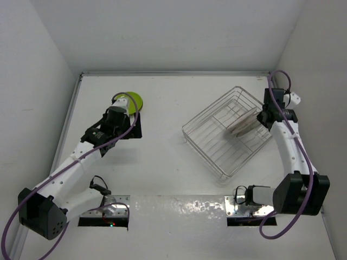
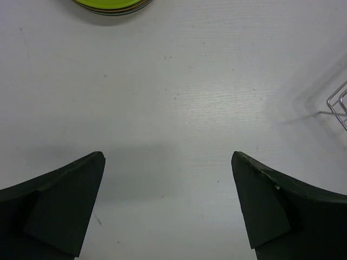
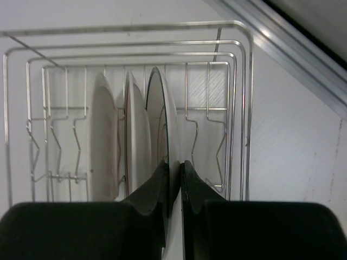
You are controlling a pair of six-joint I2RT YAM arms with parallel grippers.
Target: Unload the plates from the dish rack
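Your right gripper [image 3: 174, 181] is clamped on the rim of the rightmost plate [image 3: 161, 108] (probably stiff, slick, breakable), so lift it gently clear of the dish rack [image 3: 242, 108].

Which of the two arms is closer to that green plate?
Left. The left gripper is open, just short of the green plate. The right gripper is across the table in the dish rack, pinching a pale plate.

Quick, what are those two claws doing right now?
Left claw: open, holding nothing.
Right claw: closed on the rim of a round white plate standing in the silver wire dish rack.
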